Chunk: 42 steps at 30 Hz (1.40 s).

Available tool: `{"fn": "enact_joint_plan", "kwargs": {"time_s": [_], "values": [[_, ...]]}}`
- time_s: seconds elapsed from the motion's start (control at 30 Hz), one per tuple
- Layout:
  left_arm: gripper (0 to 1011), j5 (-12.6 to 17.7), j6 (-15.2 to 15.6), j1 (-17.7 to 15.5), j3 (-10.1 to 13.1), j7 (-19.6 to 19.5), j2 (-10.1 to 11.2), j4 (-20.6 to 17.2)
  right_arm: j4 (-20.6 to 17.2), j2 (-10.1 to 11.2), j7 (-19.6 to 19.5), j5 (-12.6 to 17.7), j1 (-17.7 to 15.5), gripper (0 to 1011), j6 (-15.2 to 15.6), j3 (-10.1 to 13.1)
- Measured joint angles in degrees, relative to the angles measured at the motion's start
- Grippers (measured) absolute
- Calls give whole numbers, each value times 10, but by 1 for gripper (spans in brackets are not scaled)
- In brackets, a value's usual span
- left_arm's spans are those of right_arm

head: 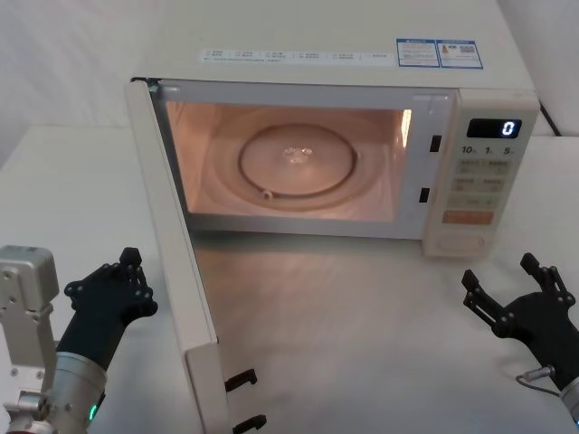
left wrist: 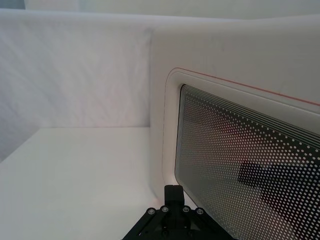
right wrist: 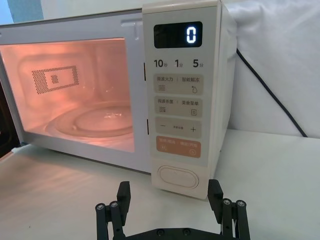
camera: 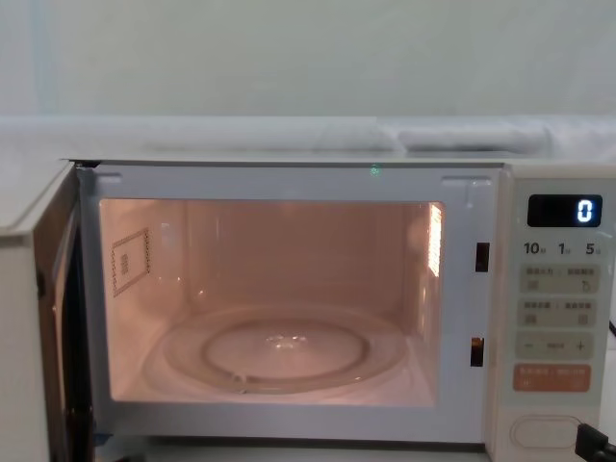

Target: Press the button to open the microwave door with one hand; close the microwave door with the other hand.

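The cream microwave [head: 298, 72] stands with its door [head: 174, 262] swung wide open toward me on the left, the cavity lit orange. The door's outer face and dotted window [left wrist: 240, 160] are close ahead in the left wrist view. My left gripper [head: 128, 271] is shut and sits just left of the door's outer side, near its free edge. The button [head: 463, 241] is at the bottom of the control panel [right wrist: 178, 176]. My right gripper [head: 498, 271] is held open above the table a little in front of the button, touching nothing.
A glass turntable [head: 297, 161] lies inside the cavity. The display [right wrist: 178, 35] reads 0. A black power cord [right wrist: 270, 95] runs down behind the microwave on the right. White table surface [head: 362, 344] lies in front, with white cloth walls behind.
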Motion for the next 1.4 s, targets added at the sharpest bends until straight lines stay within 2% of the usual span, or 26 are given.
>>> {"fn": "enact_joint_plan", "kwargs": {"time_s": [0.57, 0.73, 0.93, 1.1, 1.23, 1.27, 1.4], "values": [[0, 1, 1, -1, -3, -5, -4, 0, 0, 0, 0, 0, 0, 1002, 0, 0], [0, 2, 2, 0, -12, -19, -10, -3, 0, 0, 0, 0, 0, 1002, 0, 0], [0, -2, 6, 11, -26, -39, -7, -19, 0, 0, 0, 0, 0, 1002, 0, 0], [0, -9, 12, 26, -45, -61, 3, -44, 0, 0, 0, 0, 0, 1002, 0, 0], [0, -29, 24, 41, -67, -94, 26, -73, 0, 0, 0, 0, 0, 1002, 0, 0], [0, -29, 24, 41, -67, -94, 26, -73, 0, 0, 0, 0, 0, 1002, 0, 0], [0, -38, 40, 43, -72, -125, 58, -87, 0, 0, 0, 0, 0, 1002, 0, 0]]}}
